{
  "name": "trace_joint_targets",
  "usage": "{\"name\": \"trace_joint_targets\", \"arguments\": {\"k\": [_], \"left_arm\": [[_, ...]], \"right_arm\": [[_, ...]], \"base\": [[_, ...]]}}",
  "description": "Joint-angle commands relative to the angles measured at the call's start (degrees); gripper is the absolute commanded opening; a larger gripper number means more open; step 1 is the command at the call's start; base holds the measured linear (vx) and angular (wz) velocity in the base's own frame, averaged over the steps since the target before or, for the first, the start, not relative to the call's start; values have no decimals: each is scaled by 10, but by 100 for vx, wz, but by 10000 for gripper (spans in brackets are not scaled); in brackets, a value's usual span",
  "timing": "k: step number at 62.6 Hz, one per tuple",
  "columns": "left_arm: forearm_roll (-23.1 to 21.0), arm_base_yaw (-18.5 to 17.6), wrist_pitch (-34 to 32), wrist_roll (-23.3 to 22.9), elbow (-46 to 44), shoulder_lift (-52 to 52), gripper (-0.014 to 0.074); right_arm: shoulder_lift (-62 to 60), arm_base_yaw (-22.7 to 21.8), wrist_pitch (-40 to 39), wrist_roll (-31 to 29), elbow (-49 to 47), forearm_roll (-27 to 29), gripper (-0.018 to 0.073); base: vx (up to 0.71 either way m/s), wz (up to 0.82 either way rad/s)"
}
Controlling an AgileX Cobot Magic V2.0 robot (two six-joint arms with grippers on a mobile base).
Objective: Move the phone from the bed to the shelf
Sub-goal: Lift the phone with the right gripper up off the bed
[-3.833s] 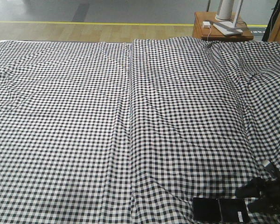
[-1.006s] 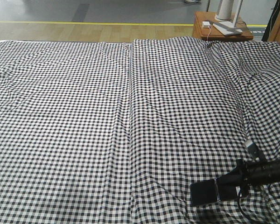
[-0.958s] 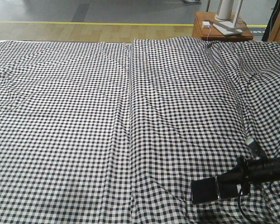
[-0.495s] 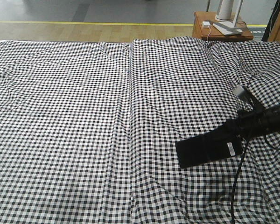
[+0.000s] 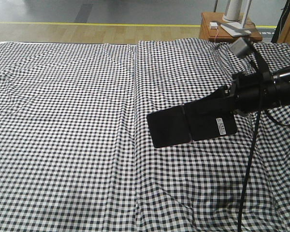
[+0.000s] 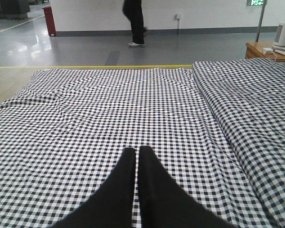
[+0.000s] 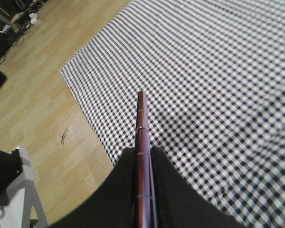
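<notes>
The phone (image 5: 191, 124) is a flat black slab with a crease and a white sticker, and it hangs tilted above the bed (image 5: 63, 121). My right gripper (image 5: 230, 102) reaches in from the right and is shut on the phone's right end. In the right wrist view the phone (image 7: 141, 128) shows edge-on with its pinkish rim, pinched in the right gripper (image 7: 142, 153) over the gingham sheet (image 7: 218, 71). My left gripper (image 6: 137, 153) is shut with nothing in it, low over the bed (image 6: 109, 104). The shelf is out of view.
A reddish-brown side table (image 5: 227, 30) with a white stand on it sits beyond the bed's far right corner. Wooden floor (image 7: 38, 109) runs along the bed's edge, with a white frame (image 7: 19, 190) on it. A person (image 6: 135, 21) walks across the grey floor at the back.
The right gripper has lifted the phone off the sheet near the bed's front edge. It has carried the phone upward and farther over the bed. The left gripper has not moved.
</notes>
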Motion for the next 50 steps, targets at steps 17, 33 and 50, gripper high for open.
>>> {"name": "trace_joint_targets", "arguments": {"k": [17,33,50], "left_arm": [[-5,0,-40,0,4,-5,1],[-5,0,-40,0,4,-5,1],[-5,0,-40,0,4,-5,1]], "right_arm": [[-115,61,52,20,-12,50,-2],[-152,95,52,29,-12,51,-2],[-161,106,52,32,-12,50,-2]], "base": [[0,0],[0,0],[0,0]]}}
